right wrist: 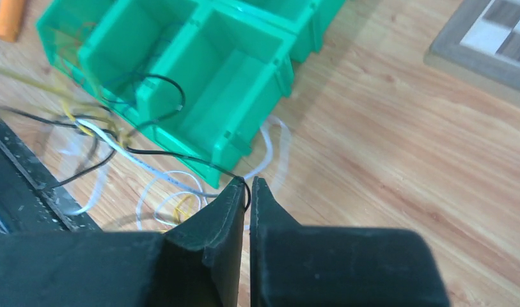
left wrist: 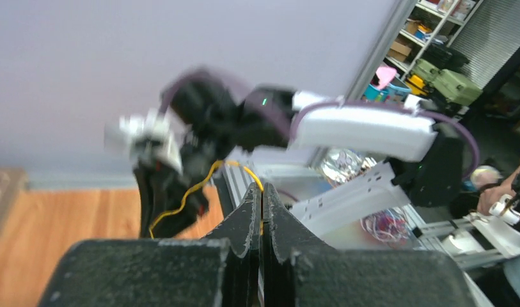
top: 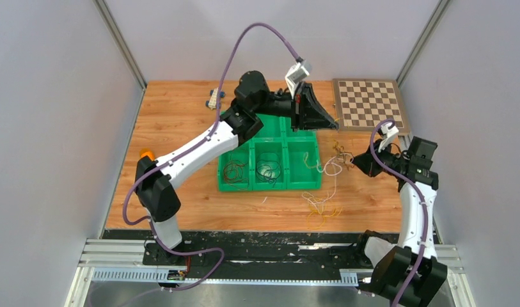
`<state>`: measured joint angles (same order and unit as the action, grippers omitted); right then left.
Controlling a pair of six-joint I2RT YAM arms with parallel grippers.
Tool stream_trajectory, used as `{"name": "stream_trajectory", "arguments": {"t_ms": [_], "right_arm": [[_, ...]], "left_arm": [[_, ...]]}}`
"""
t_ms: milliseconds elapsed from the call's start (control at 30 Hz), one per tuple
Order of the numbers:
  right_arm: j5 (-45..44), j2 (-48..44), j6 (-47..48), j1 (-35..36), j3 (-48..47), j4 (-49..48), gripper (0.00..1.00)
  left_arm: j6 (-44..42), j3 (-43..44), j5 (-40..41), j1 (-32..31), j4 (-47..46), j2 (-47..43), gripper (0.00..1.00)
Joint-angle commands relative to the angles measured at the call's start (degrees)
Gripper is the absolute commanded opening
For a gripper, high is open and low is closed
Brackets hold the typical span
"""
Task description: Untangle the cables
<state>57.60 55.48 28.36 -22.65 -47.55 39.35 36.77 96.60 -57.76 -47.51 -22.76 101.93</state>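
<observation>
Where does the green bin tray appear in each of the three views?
Top external: the green bin tray is at the table's middle.
Left wrist: not in it.
Right wrist: upper left.
Shared landmark: the chessboard, upper right in the top external and right wrist views.

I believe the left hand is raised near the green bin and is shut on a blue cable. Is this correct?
Not blue: the left wrist view shows the left hand shut on a yellow cable. The rest holds: it is raised near the green bin.
</observation>
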Motion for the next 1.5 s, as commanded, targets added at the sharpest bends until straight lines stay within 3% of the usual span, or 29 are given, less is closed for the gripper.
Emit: {"name": "stream_trajectory", "arguments": {"t_ms": [0,267,567,733,933,1467], "right_arm": [[-5.67,2.35,2.47,0.83,4.64,-9.62,0.07],[-13.92,6.73,10.24,0.53,10.44,-10.22,0.0],[-19.34,8.07,15.97,-5.56,9.67,-9.68,0.0],[-18.72,9.23,16.96,-9.2,6.17,-6.91,0.0],[-9.81,10.25,15.53,-16.69,-3.74,-0.09,0.0],[-8.64,10.78,15.39,-17.51,-9.63,5.32,0.0]], "left_arm": [[1.42,9.73,2.24,0.25,-3.48,-3.39,0.0],[-2.2,28.62,7.13,3.59,3.85,0.54,0.0],[-8.81,34.48,13.96,8.99,9.16,1.34,0.0],[-7.93,26.16,13.31,11.59,7.51,-0.26,0.0],[-11.76,11.7,13.2,15.02,5.02,-3.56,0.0],[-15.0,-5.72,10.0,23.66,-2.19,1.39,0.0]]}}
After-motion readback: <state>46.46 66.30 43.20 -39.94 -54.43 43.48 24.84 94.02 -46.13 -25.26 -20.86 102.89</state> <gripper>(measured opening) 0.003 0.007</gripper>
